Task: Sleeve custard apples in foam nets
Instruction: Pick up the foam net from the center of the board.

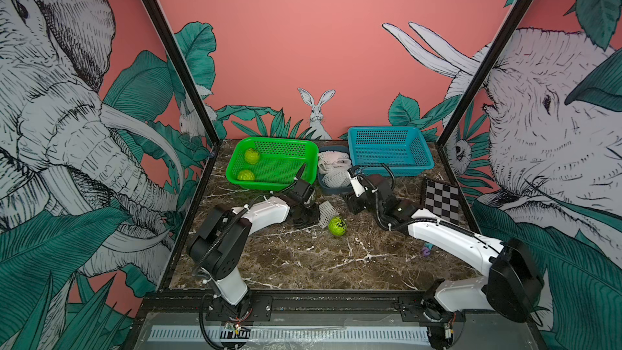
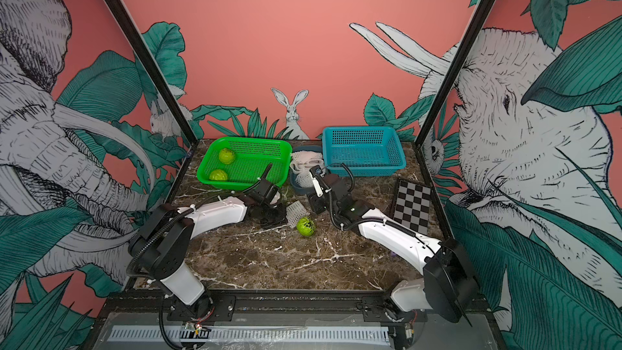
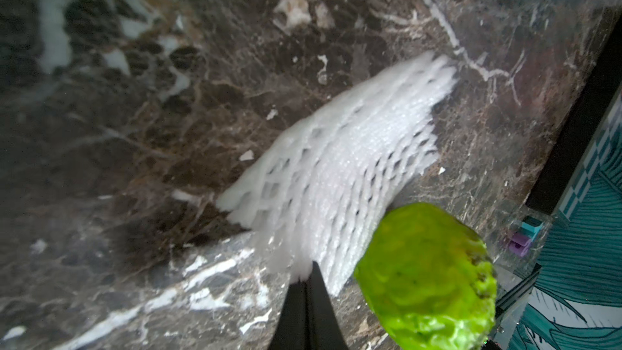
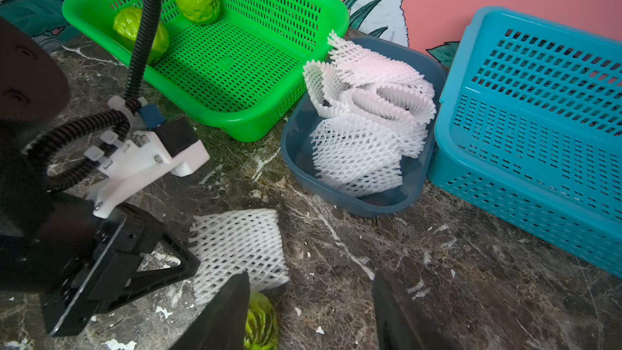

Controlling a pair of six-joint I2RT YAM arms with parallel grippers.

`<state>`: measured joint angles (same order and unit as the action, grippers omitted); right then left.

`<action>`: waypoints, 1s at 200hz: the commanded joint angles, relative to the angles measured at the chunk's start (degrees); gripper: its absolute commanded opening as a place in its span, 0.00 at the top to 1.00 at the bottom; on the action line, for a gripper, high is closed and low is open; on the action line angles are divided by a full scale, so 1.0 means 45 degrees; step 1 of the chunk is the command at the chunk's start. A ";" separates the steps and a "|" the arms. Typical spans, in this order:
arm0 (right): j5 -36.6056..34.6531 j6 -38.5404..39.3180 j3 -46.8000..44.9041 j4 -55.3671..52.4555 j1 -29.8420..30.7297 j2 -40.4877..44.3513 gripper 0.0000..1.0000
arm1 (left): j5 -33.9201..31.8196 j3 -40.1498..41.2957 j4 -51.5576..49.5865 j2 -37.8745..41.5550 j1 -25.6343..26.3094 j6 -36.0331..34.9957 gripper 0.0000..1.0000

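Three custard apples point(image 1: 337, 226): two in basket point(image 1: 276, 138), one loose. Left gripper point(image 3: 307, 281) clamped on foam net point(image 3: 336, 170); right gripper point(image 4: 311, 297) apart.

We find no text, label, brand name or number that can be read in any view. The checkered board point(image 1: 441, 202) on the table point(image 1: 303, 257) carries only dark and pale squares, and the walls point(image 1: 336, 45) bear drawings of animals and leaves, without lettering.
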<state>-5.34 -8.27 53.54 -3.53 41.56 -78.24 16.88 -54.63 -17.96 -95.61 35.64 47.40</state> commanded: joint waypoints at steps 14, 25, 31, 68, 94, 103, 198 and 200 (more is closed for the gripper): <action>-0.0145 0.0014 -0.0178 0.0353 -0.0072 0.0430 0.39 | -0.0549 -0.0646 -0.0967 0.1242 -0.0205 -0.0632 1.00; -0.0105 -0.0103 -0.0226 0.0369 -0.0081 0.0395 0.39 | -0.0767 -0.0782 -0.1209 0.1492 -0.0213 -0.0811 1.00; -0.0042 -0.0193 -0.0248 0.0402 -0.0100 0.0352 0.38 | -0.0844 -0.0841 -0.1262 0.1618 -0.0229 -0.0896 1.00; 0.1159 -0.1246 -0.0136 0.0699 -0.0337 -0.0302 0.38 | -0.0769 -0.1097 -0.1335 0.1958 -0.0283 -0.1149 1.00; 0.2145 -0.1972 -0.0024 0.1033 -0.0550 -0.0669 0.35 | -0.0744 -0.1341 -0.1508 0.2302 -0.0283 -0.1425 1.00; 0.2635 -0.2318 -0.0059 0.1243 -0.0759 -0.0735 0.35 | -0.0734 -0.1393 -0.1511 0.2478 -0.0283 -0.1528 1.00; 0.8491 -0.6756 -0.0722 0.5319 -0.3281 -0.0849 0.39 | 0.1899 -0.2488 -0.1644 0.4363 -0.0342 -0.3332 1.00; 0.8565 -0.6853 -0.0749 0.5453 -0.3328 -0.0864 0.39 | 0.1997 -0.2493 -0.1603 0.4385 -0.0341 -0.3342 1.00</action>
<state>24.91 -31.77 51.55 10.24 28.25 -81.82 20.29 -64.38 -25.23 -78.26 34.39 35.09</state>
